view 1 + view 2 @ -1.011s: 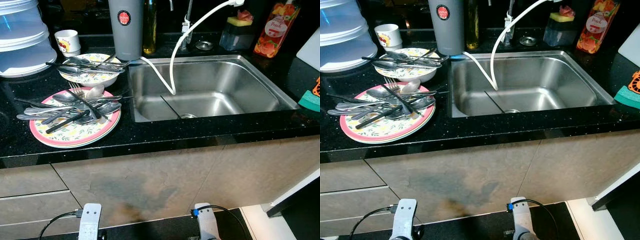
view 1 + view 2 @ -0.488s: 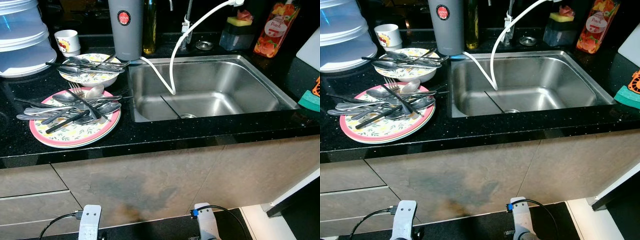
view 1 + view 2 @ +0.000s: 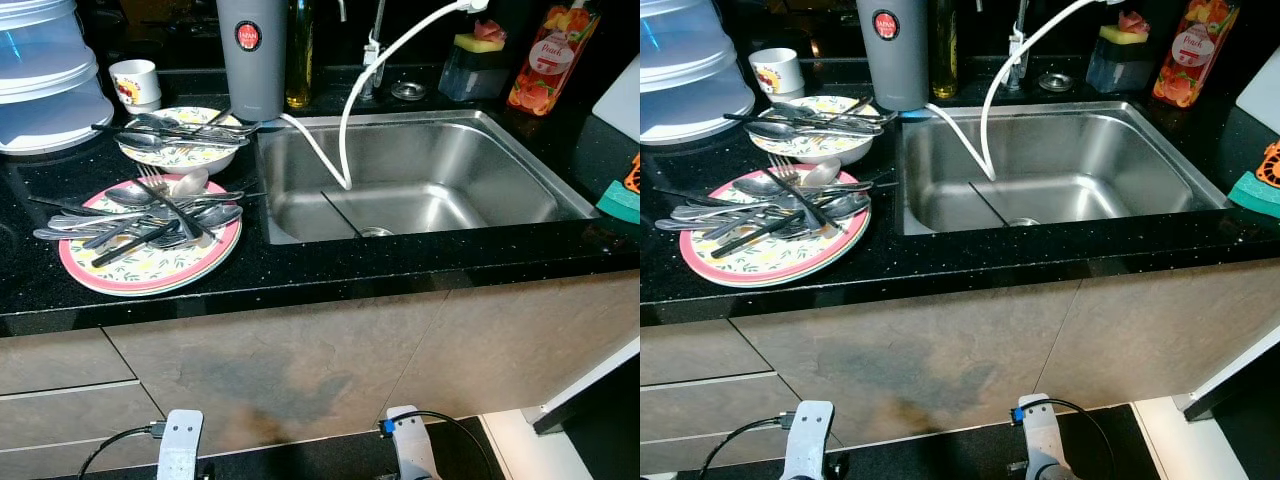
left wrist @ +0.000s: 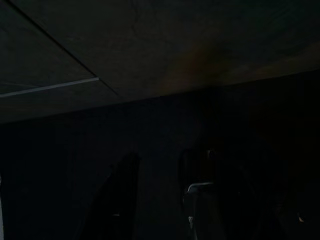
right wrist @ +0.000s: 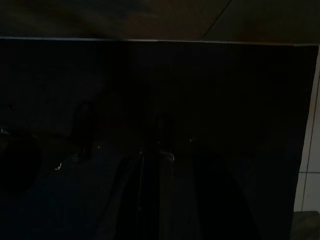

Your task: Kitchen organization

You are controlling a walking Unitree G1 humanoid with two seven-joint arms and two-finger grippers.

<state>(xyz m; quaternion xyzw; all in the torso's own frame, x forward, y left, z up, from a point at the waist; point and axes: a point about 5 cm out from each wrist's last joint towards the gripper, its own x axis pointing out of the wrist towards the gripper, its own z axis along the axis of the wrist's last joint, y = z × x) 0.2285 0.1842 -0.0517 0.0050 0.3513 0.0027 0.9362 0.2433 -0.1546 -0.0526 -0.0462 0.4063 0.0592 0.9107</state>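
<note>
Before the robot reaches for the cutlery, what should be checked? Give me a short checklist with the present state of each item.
1. Cutlery lies loose on the pink-rimmed plate: ok.
2. Sink is free of dishes: ok.
3. White hose hangs into the sink, away from the plate: ok.
4. Bowl behind the plate also holds cutlery, close by: not ok.
5. Both arms hang low before the cabinet; finger state: cannot tell.

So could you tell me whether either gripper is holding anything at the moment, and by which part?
It cannot be told: both arms hang idle below the counter, and the wrist views are too dark to show a hold.
</note>
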